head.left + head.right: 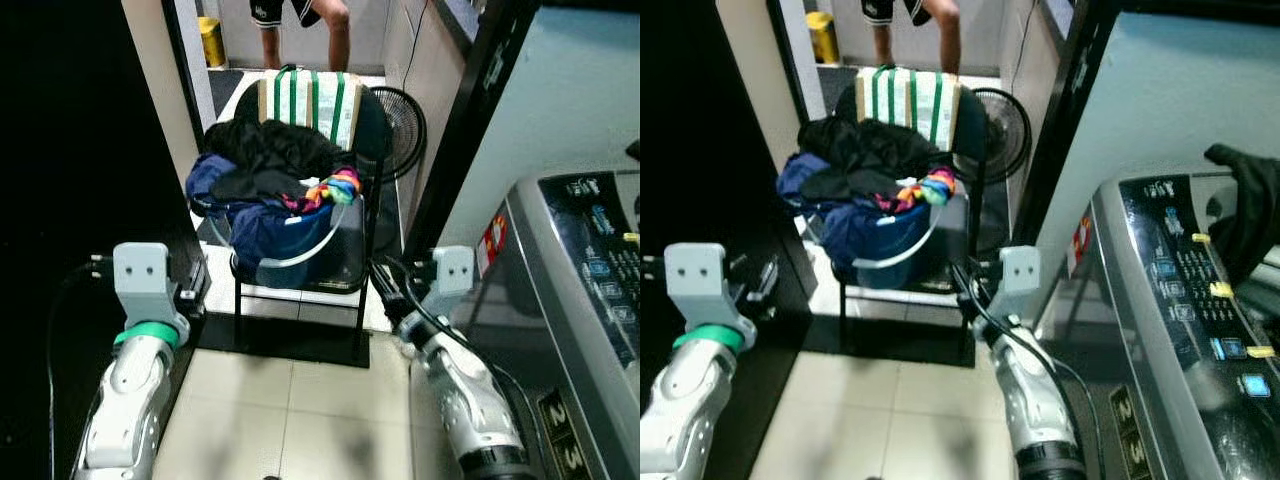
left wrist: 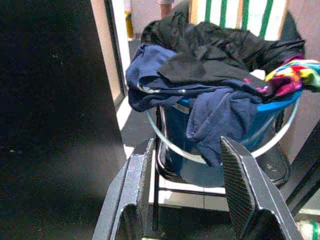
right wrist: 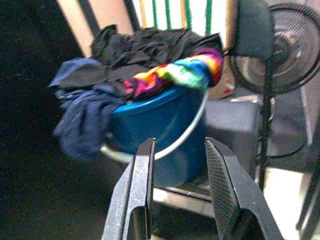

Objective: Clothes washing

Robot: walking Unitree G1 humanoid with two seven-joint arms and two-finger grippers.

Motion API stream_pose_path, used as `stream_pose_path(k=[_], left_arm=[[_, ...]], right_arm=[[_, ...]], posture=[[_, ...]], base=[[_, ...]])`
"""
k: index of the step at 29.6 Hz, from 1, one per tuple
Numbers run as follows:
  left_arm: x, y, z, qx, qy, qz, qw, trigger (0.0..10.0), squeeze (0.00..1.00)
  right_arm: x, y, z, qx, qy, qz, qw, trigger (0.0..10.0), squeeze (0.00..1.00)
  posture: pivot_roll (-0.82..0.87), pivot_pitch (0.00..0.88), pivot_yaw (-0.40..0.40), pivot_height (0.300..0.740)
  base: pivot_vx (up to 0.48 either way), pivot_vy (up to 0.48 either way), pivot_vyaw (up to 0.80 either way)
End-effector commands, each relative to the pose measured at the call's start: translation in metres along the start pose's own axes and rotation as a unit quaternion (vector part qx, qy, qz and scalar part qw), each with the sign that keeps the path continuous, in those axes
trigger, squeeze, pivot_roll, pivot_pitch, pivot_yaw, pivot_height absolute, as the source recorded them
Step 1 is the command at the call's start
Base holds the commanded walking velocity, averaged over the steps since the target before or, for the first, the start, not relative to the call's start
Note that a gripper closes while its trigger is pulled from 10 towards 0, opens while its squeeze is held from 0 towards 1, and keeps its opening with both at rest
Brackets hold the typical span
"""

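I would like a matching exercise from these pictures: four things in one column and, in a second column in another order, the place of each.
Things:
1. blue bucket
2. fan
3. washing machine
4. rainbow cloth

Places:
A. on the robot's right side
B. on the chair seat
C. behind the chair
D. over the bucket's rim

Pairs: 1-B, 2-C, 3-A, 4-D

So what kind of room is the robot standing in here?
Probably a home laundry corner: a washing machine stands on its right, and a blue bucket heaped with clothes sits on a chair ahead.
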State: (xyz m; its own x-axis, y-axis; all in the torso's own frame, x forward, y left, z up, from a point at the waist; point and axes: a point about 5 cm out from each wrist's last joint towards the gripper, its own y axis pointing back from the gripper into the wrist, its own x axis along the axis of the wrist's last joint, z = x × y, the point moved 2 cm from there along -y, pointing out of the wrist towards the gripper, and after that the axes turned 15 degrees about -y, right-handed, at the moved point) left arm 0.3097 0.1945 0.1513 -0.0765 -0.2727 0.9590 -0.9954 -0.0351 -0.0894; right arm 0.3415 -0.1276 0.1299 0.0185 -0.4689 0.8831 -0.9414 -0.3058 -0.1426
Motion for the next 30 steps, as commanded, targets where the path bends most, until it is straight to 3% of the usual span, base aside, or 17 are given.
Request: stream_pose_path(k=[1,6,13,25,30], left_arm=[[-0.0076,0.0019,-0.0059,0.013,0.0,-0.013,1.0,10.0,0.0],[-0.008,0.0009,-0.0076,0.016,0.0,-0.013,1.0,10.0,0.0],[-0.0068,0.0002,-0.0063,0.013,0.0,-0.011,1.0,10.0,0.0],[-0.0057,-0.0002,-0.0056,0.008,-0.005,-0.007,1.0,10.0,0.0],[-0.0057,-0.0005,-0.0061,0.009,-0.005,-0.007,1.0,10.0,0.0]], right_arm=[[-0.0084,0.0001,-0.0028,0.001,-0.008,-0.009,1.0,10.0,0.0],[-0.0111,0.0006,-0.0067,0.01,-0.002,-0.013,1.0,10.0,0.0],[-0.0092,0.0007,-0.0043,0.001,0.0,-0.006,1.0,10.0,0.0],[-0.0087,-0.0006,-0.006,0.008,-0.005,-0.002,1.0,10.0,0.0],[-0.0086,-0.0013,-0.0058,0.007,-0.003,-0.001,1.0,10.0,0.0]], posture=[[0.12,0.012,0.044,0.74],[0.12,0.007,0.042,0.74],[0.11,0.002,0.044,0.74],[0.12,0.009,0.049,0.74],[0.12,0.012,0.05,0.74]], base=[[0.382,0.0,0.0],[0.386,0.0,0.0],[0.382,0.0,0.77],[0.382,0.0,0.0],[0.382,0.0,0.8]])
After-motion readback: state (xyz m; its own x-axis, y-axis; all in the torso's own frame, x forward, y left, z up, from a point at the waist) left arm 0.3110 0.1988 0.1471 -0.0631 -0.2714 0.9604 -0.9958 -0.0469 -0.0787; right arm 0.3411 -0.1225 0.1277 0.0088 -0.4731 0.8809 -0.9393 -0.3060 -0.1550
